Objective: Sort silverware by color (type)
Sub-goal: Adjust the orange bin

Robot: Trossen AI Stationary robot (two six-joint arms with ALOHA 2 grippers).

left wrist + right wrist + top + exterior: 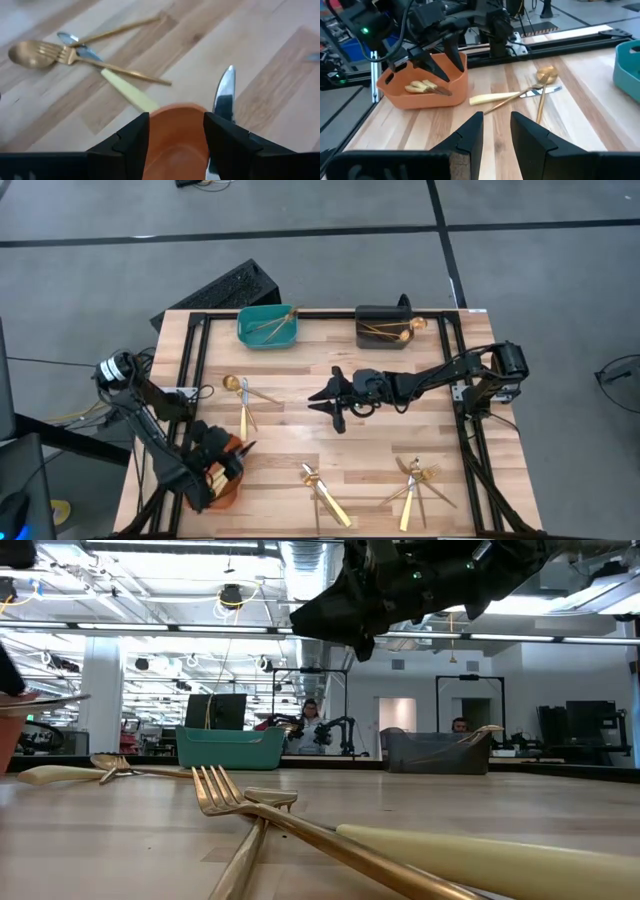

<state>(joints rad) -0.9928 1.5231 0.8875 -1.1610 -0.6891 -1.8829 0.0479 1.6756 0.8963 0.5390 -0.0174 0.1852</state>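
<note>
Where the light wood tabletop (380,450) sits on a grey floor, a big workshop with lamps and people shows behind it. Gold silverware (415,482) lies flat in small crossed piles pointing many ways, with more in the bins. The left gripper (228,463) hangs over the orange bin (422,95), jaws apart; the right gripper (333,402) hovers mid-table, jaws slightly apart, holding nothing.

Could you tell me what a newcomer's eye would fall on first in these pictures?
Probably the left gripper poised open over the orange bin at the table's near left corner, with knives lying in it. Next, the right gripper hovering mid-table, and gold silverware scattered along the front edge.
</note>
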